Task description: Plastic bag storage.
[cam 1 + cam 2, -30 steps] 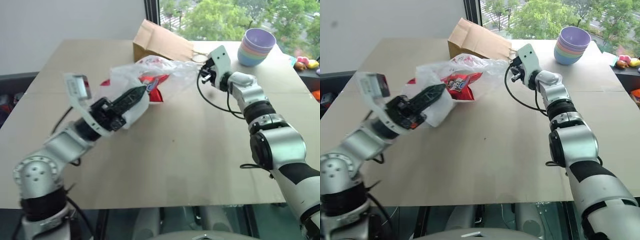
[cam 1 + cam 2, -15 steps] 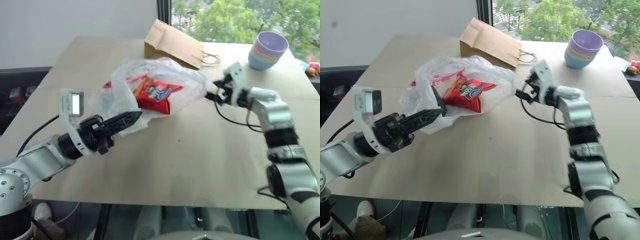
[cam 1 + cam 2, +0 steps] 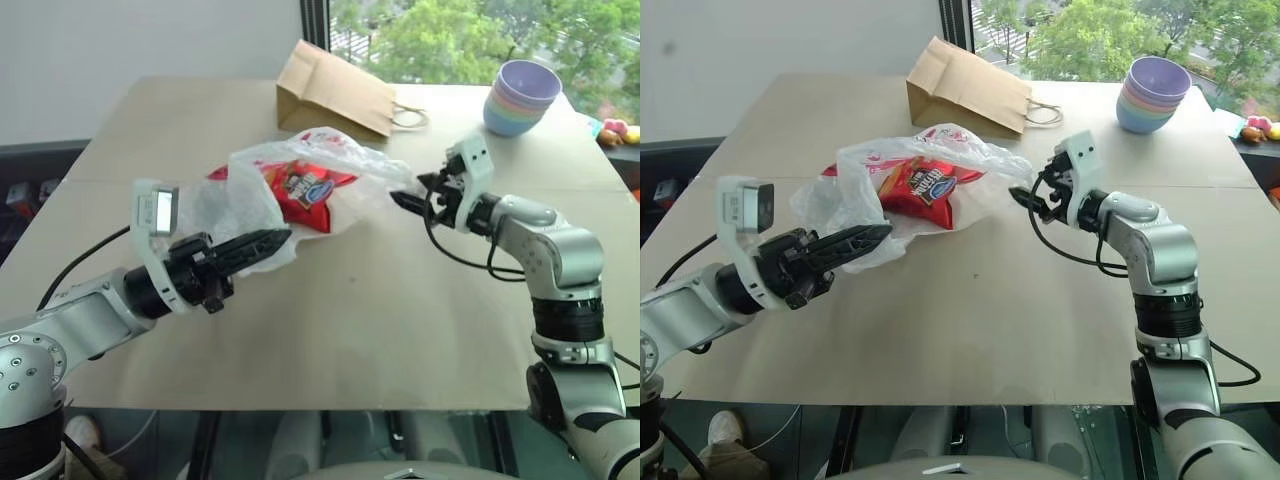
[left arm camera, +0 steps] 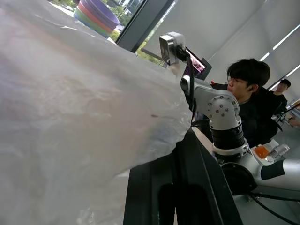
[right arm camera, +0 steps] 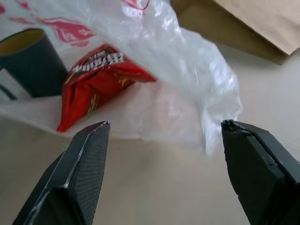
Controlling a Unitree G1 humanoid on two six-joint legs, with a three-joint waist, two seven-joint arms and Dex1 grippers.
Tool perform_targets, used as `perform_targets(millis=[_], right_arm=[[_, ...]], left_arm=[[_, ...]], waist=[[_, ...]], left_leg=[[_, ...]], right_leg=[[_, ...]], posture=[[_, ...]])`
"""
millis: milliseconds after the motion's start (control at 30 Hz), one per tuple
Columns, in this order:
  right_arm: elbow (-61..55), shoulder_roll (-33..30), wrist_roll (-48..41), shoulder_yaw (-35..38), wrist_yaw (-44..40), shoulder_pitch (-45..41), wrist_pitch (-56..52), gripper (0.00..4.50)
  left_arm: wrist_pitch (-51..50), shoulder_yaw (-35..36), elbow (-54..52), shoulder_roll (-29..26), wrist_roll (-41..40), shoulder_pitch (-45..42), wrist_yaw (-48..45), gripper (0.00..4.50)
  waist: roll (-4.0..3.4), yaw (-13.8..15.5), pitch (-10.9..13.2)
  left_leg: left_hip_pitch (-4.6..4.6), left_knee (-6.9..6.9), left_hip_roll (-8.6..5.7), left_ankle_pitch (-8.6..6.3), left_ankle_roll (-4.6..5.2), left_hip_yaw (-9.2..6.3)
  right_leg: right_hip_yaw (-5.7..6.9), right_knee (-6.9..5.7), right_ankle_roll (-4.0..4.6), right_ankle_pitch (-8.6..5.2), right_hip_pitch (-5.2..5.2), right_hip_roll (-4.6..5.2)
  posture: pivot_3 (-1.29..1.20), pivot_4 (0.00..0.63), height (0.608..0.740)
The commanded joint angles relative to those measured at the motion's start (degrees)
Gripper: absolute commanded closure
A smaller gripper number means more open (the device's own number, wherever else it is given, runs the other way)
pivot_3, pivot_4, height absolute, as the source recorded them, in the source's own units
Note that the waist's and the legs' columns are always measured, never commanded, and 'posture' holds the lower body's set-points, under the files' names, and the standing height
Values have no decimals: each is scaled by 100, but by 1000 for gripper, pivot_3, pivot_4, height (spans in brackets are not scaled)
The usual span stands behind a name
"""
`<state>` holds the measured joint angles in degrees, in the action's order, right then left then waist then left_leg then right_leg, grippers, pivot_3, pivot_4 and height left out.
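Note:
The plastic bag (image 3: 255, 180), crinkly and translucent white with red print, lies on the tan table (image 3: 400, 330). A red snack packet (image 3: 305, 188) shows through its film. My left gripper (image 3: 268, 242) is shut on the bag's near left edge, and film drapes over its black fingers (image 4: 187, 187). My right gripper (image 3: 405, 196) hovers just right of the bag's right end (image 5: 206, 84). It is open, with its fingers (image 5: 86, 159) spread wide and nothing between them. A dark cylinder (image 5: 33, 61) is at the bag's left end.
A brown paper bag (image 3: 335, 90) with handles lies at the back of the table. A stack of pastel bowls (image 3: 520, 95) stands at the back right, with small toys (image 3: 615, 130) beyond. A person (image 4: 253, 108) sits past my right arm.
My right gripper has let go of the bag's right end, opened wide and drawn back. The bag has sunk onto the table. My left gripper has come down a little, still gripping.

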<state>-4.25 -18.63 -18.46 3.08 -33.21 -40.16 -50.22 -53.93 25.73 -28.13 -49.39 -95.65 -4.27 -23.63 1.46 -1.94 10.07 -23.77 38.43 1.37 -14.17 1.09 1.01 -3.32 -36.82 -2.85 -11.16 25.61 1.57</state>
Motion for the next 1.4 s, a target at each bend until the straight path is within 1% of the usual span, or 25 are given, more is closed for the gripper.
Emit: perform_targets(millis=[33, 133, 167, 267, 333, 367, 433, 467, 533, 600, 700, 767, 833, 867, 967, 1067, 1133, 1167, 1200, 1233, 1267, 1300, 1333, 1367, 1400], right_arm=[[690, 185, 186, 37, 372, -448, 533, 703], [1353, 256, 266, 34, 421, -763, 911, 1414], [1438, 213, 279, 3, 356, -815, 980, 1816], [1603, 141, -12, 300, 239, -1165, 985, 3328], [1664, 153, -685, 944, 303, -1840, 652, 4376], [1692, 140, -876, 1109, 316, -2045, 559, 4454], [1852, -23, -1287, 1496, 372, -2894, 368, 4454], [1996, -155, -1437, 1638, 377, -3366, 285, 4454], [2229, -419, -1498, 1708, 337, -3929, 233, 4454], [2439, -692, -1421, 1643, 265, -4159, 251, 4454], [2546, -1321, -1158, 1444, 66, -4174, 310, 4454], [2135, -1885, -1098, 1407, -27, -3864, 145, 4454], [1404, -2270, -1261, 1575, -13, -3336, -155, 4454], [1119, -2353, -1363, 1675, 37, -3134, -276, 4454], [-166, -2496, -1557, 2100, 437, -2074, -763, 4454], [-1804, -2560, -1585, 2397, 436, -209, -815, 4454], [-2471, -2559, -1565, 2414, 426, 702, -734, 4454], [-2846, -2523, -1450, 2319, 344, 1339, -492, 4454], [-3142, -2366, -1251, 2179, 443, 1928, -239, 4454], [-3341, -2251, -1114, 2087, 530, 2329, -46, 4454], [-3545, -2097, -851, 1797, 525, 2918, 399, 4454], [-3649, -1907, -653, 1590, 572, 3397, 741, 4454], [-3690, -1816, -462, 1418, 546, 3809, 1062, 3930], [-3708, -1746, -356, 1310, 488, 4115, 1302, 3680], [-3702, -1698, -307, 1287, 409, 4376, 1504, 3190]], left_arm=[[107, 37, -152, -42, -3, 14, -59, 4500], [243, 68, -127, 46, -176, -73, 110, 4500], [320, 90, -72, 78, -309, -155, 215, 4500], [816, 145, 275, 220, -1105, -808, 865, 4500], [1353, 220, 806, 370, -1621, -1820, 1546, 4500], [1471, 239, 955, 428, -1706, -2137, 1735, 4500], [1795, 327, 1577, 443, -1735, -3111, 2062, 4500], [1888, 350, 1954, 394, -1676, -3572, 2094, 4500], [1894, 348, 2501, 304, -1439, -4150, 2005, 4500], [1793, 303, 2881, 271, -1138, -4465, 1794, 4500], [1609, 94, 3389, 360, -679, -4900, 1322, 4500], [1416, -140, 3485, 478, -337, -5070, 1000, 4500], [1204, -249, 3325, 578, -157, -4991, 810, 4500], [1125, -247, 3261, 615, -108, -4939, 767, 4500], [906, -273, 2914, 642, 143, -4575, 607, 4500], [581, -590, 2005, 474, 811, -3599, 208, 4500], [457, -730, 1607, 473, 1107, -2998, 188, 4500], [678, -870, 1309, 583, 1587, -2485, 58, 4500], [1001, -1207, 1027, 562, 2361, -1968, -111, 4500], [1241, -1433, 825, 555, 2935, -1611, -249, 4500], [1506, -1772, 768, 613, 3513, -1264, -382, 4500], [1769, -1987, 762, 711, 3886, -993, -600, 4500], [1940, -2106, 762, 804, 4115, -794, -756, 4500], [2102, -2156, 768, 885, 4309, -644, -887, 3956], [2259, -2120, 760, 956, 4459, -493, -997, 3651]], waist=[[0, -7, 0], [0, -20, 0], [0, -15, 0], [1, 17, 2], [1, 25, 10], [1, 29, 10], [0, 25, 12], [1, 25, 16], [0, 27, 18], [9, 26, 3], [22, 42, -4], [22, 118, 1], [20, 151, 2], [19, 147, 2], [17, 109, 2], [15, 93, -1], [5, 98, 1], [1, 103, 3], [-4, 109, -1], [-4, 110, -5], [-5, 112, -5], [-4, 119, -4], [-4, 121, -5], [-4, 127, -4], [-4, 124, -4]], left_leg=[[-2, 0, -2, -1, 1, 3], [-5, -2, -4, -1, 2, 6], [-6, -3, -4, -1, 2, 5], [-6, -4, -3, -1, 2, -5], [-7, 1, -3, -1, 2, -7], [-10, 7, -4, 0, 2, -7], [-7, 8, -4, 0, 2, -8], [-9, 8, -6, 0, 2, -9], [-15, 0, -8, 0, 2, -14], [-7, -18, -7, -2, 3, -14], [-13, -20, -9, -14, 18, -10], [-40, -12, -16, -14, 19, -7], [-62, -7, -21, -17, 26, -12], [-69, -7, -21, -17, 25, -15], [-79, -11, -17, -9, 11, -20], [-81, -20, -8, -9, 9, -24], [-81, -27, -8, -9, 9, -22], [-83, -19, -10, -9, 9, -15], [-84, -13, -11, -9, 10, -10], [-69, -11, -12, -10, 11, -5], [-47, -14, -14, -22, 32, 2], [-31, -15, -14, -24, 34, 12], [-22, -15, -14, -24, 34, 12], [-15, -14, -12, -23, 34, 13], [-7, -5, -11, -21, 33, 12]], right_leg=[[-1, 5, -2, 1, 0, 3], [-3, 9, -15, 9, 2, 6], [-2, 9, -15, 9, 3, 6], [6, 7, -14, 9, 2, 5], [7, 5, -15, 10, 0, 6], [8, 0, -15, 12, 2, 6], [8, 0, -15, 12, 0, 5], [9, -1, -14, 12, -1, 6], [14, 5, -14, 11, 4, 4], [17, 15, -12, 10, 0, 4], [21, 27, -13, 9, -3, 12], [25, 50, -18, 10, 3, 22], [30, 67, -31, 18, 8, 31], [34, 83, -34, 20, 9, 32], [41, 85, -37, 21, 14, 35], [49, 81, -35, 20, 18, 32], [48, 81, -35, 20, 19, 33], [42, 88, -36, 20, 23, 36], [36, 87, -37, 20, 26, 38], [32, 85, -38, 20, 16, 38], [28, 88, -38, 19, -4, 37], [21, 84, -38, 18, -13, 36], [19, 86, -38, 17, -21, 33], [18, 87, -26, 10, -26, 31], [18, 84, -18, 4, -34, 30]], posture=[[0, 150, 740], [0, 150, 740], [0, 150, 740], [0, 150, 740], [0, 150, 740], [0, 150, 740], [0, 150, 740], [0, 150, 740], [0, 150, 740], [0, 150, 740], [0, 150, 740], [0, 150, 740], [0, 150, 740], [0, 150, 740], [0, 150, 740], [0, 150, 740], [0, 150, 740], [0, 150, 740], [0, 150, 740], [0, 150, 740], [0, 150, 740], [0, 150, 740], [0, 150, 740], [0, 150, 740], [0, 150, 740]])
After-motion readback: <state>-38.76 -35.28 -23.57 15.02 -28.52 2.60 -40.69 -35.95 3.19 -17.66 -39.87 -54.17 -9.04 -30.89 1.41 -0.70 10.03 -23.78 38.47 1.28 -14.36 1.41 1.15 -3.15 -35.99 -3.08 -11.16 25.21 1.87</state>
